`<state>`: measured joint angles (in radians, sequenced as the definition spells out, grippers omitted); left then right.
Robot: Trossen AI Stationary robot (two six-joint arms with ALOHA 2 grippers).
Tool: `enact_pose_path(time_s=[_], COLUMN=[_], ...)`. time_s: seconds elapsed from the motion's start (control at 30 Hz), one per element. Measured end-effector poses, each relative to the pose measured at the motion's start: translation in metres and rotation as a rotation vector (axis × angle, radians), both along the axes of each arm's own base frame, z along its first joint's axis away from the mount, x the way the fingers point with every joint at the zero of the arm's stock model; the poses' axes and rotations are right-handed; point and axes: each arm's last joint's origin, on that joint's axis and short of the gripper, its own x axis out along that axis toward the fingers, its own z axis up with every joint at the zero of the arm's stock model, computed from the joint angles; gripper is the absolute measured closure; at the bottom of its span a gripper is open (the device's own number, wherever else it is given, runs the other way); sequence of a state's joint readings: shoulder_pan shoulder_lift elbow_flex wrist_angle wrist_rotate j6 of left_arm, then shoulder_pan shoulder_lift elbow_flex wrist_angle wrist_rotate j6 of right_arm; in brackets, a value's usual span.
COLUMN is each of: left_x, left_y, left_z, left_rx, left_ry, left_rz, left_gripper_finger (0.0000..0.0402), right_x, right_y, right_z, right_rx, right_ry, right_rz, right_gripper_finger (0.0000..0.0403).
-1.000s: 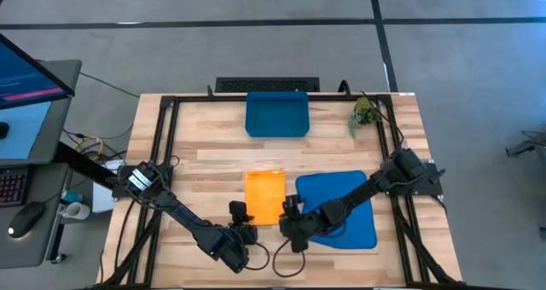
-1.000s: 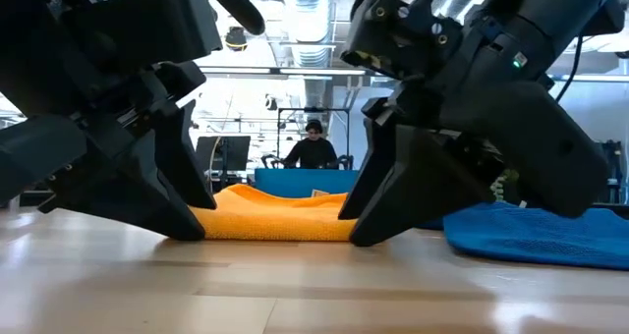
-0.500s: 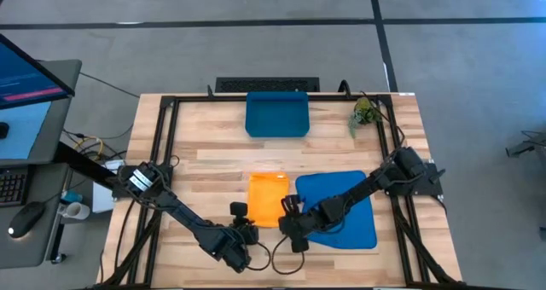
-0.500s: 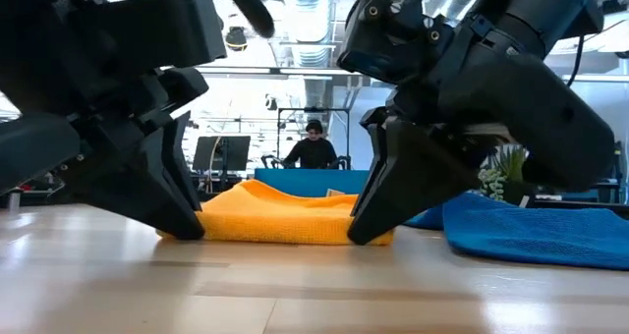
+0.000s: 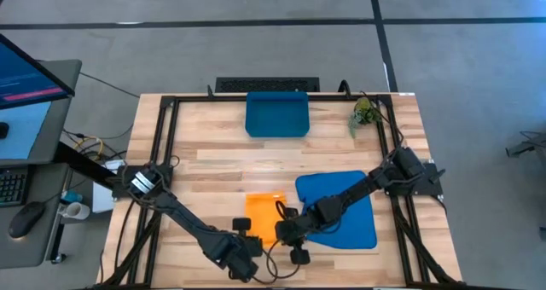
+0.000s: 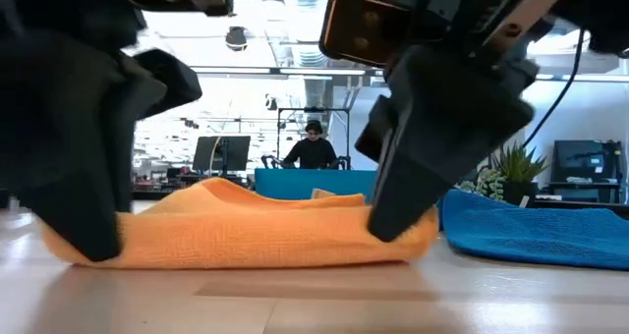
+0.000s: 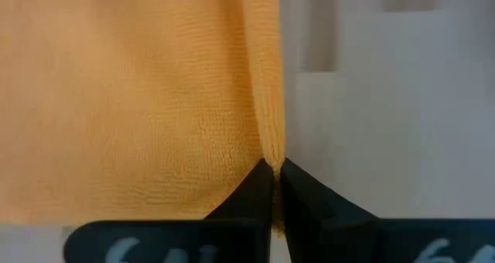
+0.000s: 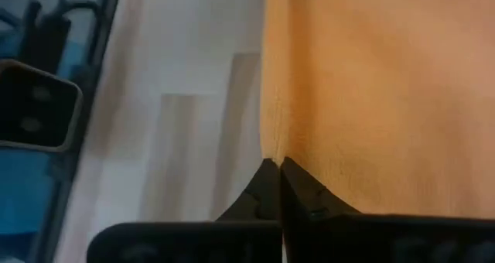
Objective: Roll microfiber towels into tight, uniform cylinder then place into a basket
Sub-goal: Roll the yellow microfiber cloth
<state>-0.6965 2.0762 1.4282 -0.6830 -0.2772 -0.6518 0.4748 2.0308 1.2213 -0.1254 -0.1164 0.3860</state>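
The orange-yellow towel [image 5: 263, 211] lies near the table's front edge, with both grippers at its near end. My left gripper [image 5: 249, 233] is shut on its near left corner, and my right gripper [image 5: 284, 230] is shut on its near right corner. In the low view the towel [image 6: 246, 231] spans between the two dark grippers. The bright blue towel [image 5: 341, 206] lies flat to the right, under my right arm. At the far side stands the dark-blue basket [image 5: 277, 113]. My left gripper pinches the orange towel's left side edge [image 7: 269, 151] at the near corner between its two fingers, coming steeply from above. The cloth spreads away from the fingertips, its far part on the table. How many layers are held does not show. My right gripper pinches the towel's right side edge [image 8: 271, 148] at the near corner between its two fingers, slanting down from the right. The cloth stretches away from the fingers, its far part resting on the table. The number of layers does not show.
A small green plant [image 5: 365, 111] stands at the far right, next to the black frame rail. Bare wood lies between the basket and the towels. A person [image 6: 313, 147] sits in the room beyond the table.
Both grippers have shut on the orange towel's near corners, tipped steeper and moved up and toward the table's near edge. The towel has slid toward the near edge with them.
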Motion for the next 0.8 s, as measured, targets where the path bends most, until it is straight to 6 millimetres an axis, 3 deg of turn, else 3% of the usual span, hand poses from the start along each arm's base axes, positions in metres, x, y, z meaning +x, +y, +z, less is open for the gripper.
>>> enact_pose_path(time_s=[0.13, 0.47, 0.8], left_x=[-0.002, 0.011, 0.012], left_y=[-0.001, 0.017, 0.011], left_z=[0.0, 0.001, 0.02], left_rx=[-0.004, -0.17, -0.084], left_ry=[0.005, 0.104, 0.091], left_rz=[0.01, 0.198, 0.18], left_gripper_finger=[0.0393, 0.039, 0.039], right_x=[0.003, 0.014, 0.024], right_y=[-0.002, -0.032, -0.054], right_z=[0.003, -0.001, -0.02], right_rx=[0.075, 0.295, 0.36], right_ry=[0.038, 0.225, 0.326], right_rz=[-0.057, -0.278, -0.356], right_gripper_finger=[0.0389, 0.0397, 0.0395])
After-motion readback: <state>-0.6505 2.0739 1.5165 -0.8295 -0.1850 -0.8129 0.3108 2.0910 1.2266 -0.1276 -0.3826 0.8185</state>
